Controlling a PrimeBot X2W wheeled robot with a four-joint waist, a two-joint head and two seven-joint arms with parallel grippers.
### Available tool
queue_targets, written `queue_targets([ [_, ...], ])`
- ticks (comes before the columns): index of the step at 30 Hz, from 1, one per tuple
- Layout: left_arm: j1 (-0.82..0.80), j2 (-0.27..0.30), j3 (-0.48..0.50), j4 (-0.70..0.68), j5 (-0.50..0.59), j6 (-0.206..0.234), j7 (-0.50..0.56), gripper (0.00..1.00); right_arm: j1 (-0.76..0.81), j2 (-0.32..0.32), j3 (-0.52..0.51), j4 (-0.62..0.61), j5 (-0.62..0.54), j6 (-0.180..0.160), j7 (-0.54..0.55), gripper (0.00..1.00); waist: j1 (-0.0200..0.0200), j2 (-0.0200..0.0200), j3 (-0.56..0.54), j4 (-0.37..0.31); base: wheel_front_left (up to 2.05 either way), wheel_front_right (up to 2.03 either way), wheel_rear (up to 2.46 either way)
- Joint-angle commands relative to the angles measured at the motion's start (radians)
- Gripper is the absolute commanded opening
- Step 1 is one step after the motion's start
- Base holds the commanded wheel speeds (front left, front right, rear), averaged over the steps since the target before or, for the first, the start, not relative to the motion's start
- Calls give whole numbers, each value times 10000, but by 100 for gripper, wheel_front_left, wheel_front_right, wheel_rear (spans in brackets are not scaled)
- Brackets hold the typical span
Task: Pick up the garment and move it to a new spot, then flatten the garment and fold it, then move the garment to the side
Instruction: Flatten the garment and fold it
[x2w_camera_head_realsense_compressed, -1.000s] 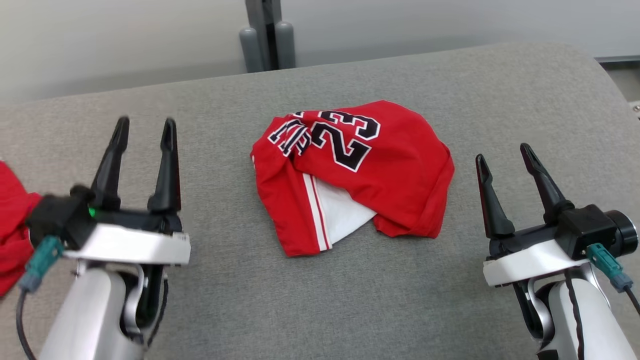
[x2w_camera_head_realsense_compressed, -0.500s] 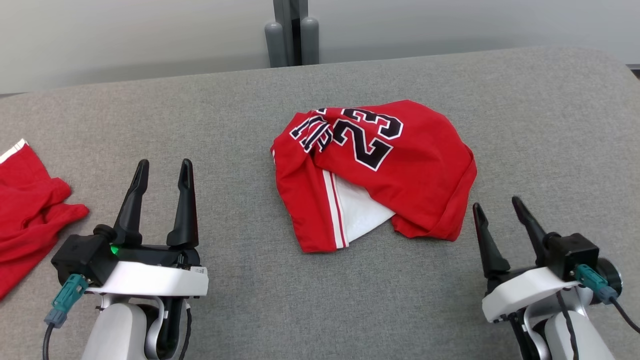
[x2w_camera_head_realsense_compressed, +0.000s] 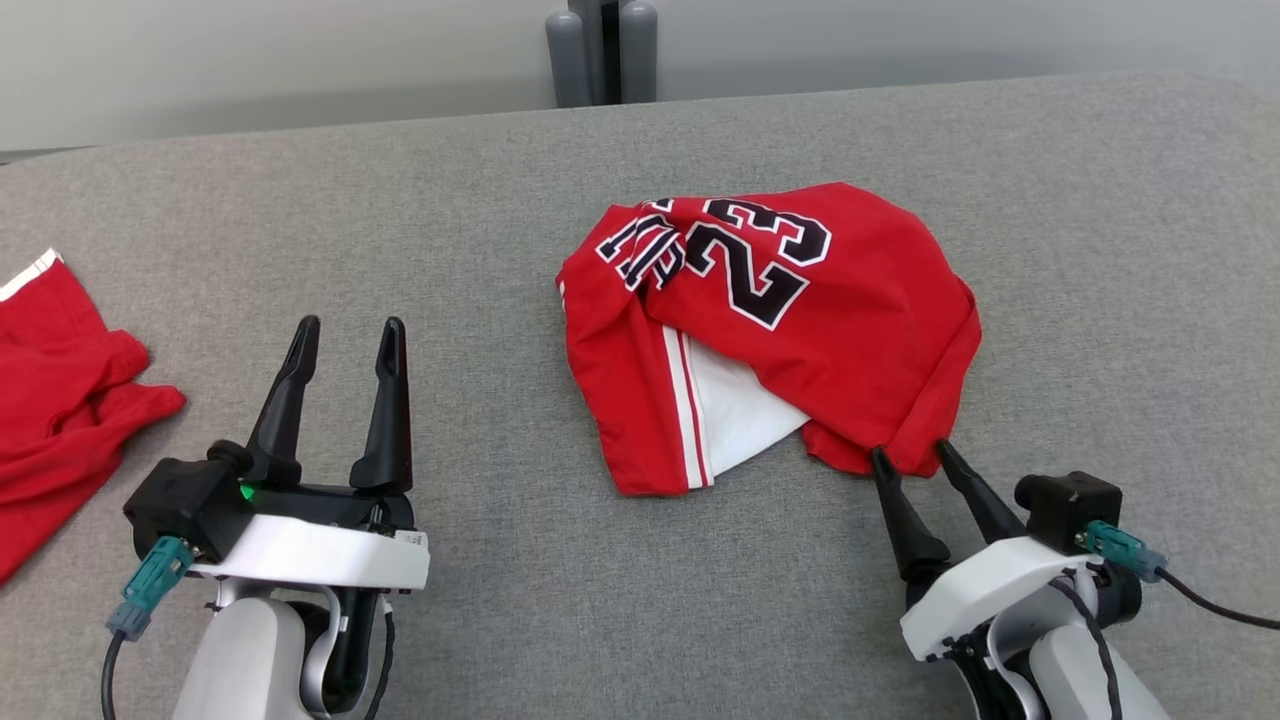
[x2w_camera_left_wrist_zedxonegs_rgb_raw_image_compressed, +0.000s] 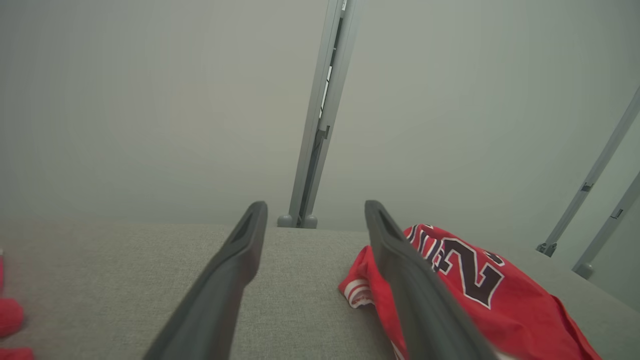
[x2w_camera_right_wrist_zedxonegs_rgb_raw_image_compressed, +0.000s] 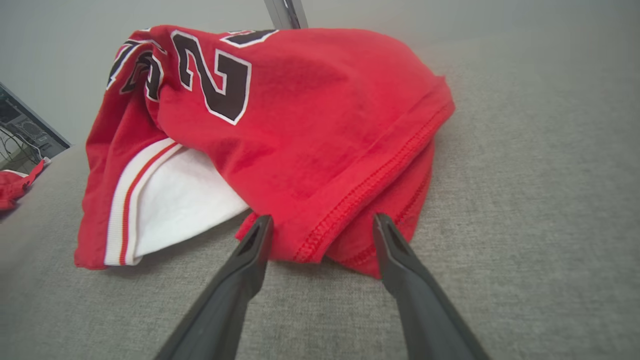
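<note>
a grey fabric-covered tabletop (x2w_camera_head_realsense_compressed: 500, 620) runs under and ahead of the left gripper (x2w_camera_head_realsense_compressed: 350, 324) to a plain pale wall (x2w_camera_head_realsense_compressed: 250, 60), where a grey metal post (x2w_camera_head_realsense_compressed: 602, 50) stands straight beyond its fingertips, evenly lit.

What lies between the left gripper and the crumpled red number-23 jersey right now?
Nothing. The head view shows bare grey fabric tabletop from the left gripper across to the crumpled red number-23 jersey.

The red jersey (x2w_camera_head_realsense_compressed: 860, 330), its black white-edged 23 on top, lies crumpled in a rounded heap slightly right of centre on the grey table (x2w_camera_head_realsense_compressed: 300, 200). A white, red-striped panel peeks out near-left.
</note>
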Motion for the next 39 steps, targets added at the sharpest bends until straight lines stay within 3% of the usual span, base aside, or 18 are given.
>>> queue_targets([
  [1, -145, 29, 1, 22, -55, -34, -29, 100, -84, -75, 1, 22, 133, 1, 50, 100, 0, -1, 13, 27, 0, 0, 0],
  [3, -159, 30, -4, 40, -79, -38, -29, 100, -164, -73, 115, 159, 374, 1, 43, 100, 0, -1, 29, 74, 0, 0, 0],
  [4, -164, 28, -7, 49, -65, -38, -29, 100, -210, -73, 162, 225, 485, 1, 80, 92, 0, -1, 34, 94, 0, 0, 0],
  [5, -163, 28, -5, 57, -60, -36, -29, 100, -247, -73, 194, 273, 546, 1, 98, 42, 0, -1, 35, 109, 0, 0, 0],
  [6, -155, 29, -2, 62, -73, -32, -30, 100, -271, -76, 187, 306, 568, 1, 80, 15, 0, -1, 34, 117, 0, 0, 0],
  [7, -140, 26, 7, 63, -88, -24, -30, 100, -285, -83, 116, 371, 484, 1, 18, 0, 0, -1, 31, 115, 0, 0, 0],
  [13, -26, 27, 65, 91, -141, 10, -30, 100, -404, -97, -659, 539, -188, 1, -205, 0, 0, -1, -64, -1, 0, 0, 0],
  [19, -19, 28, -12, 106, -199, 30, -30, 100, -740, -441, -1179, -123, -1318, 1, -144, 0, 0, -1, -224, -160, 0, 0, 0],
  [29, -6, 29, -116, 122, -363, 66, -30, 100, -1368, -2176, -1009, -1342, -3677, 0, 557, 0, 0, -1, -424, -167, 0, 0, 0],
  [34, 20, 27, -217, 118, -481, 78, -30, 100, -1258, -3213, -723, -1203, -4017, 0, 1060, 0, 0, -1, -465, -76, 0, 0, 0],
  [39, -12, 27, -328, 147, -531, 66, -30, 100, -1332, -3736, -974, -476, -3890, 0, 1120, 0, 0, -1, -365, 32, 0, 0, 0],
])
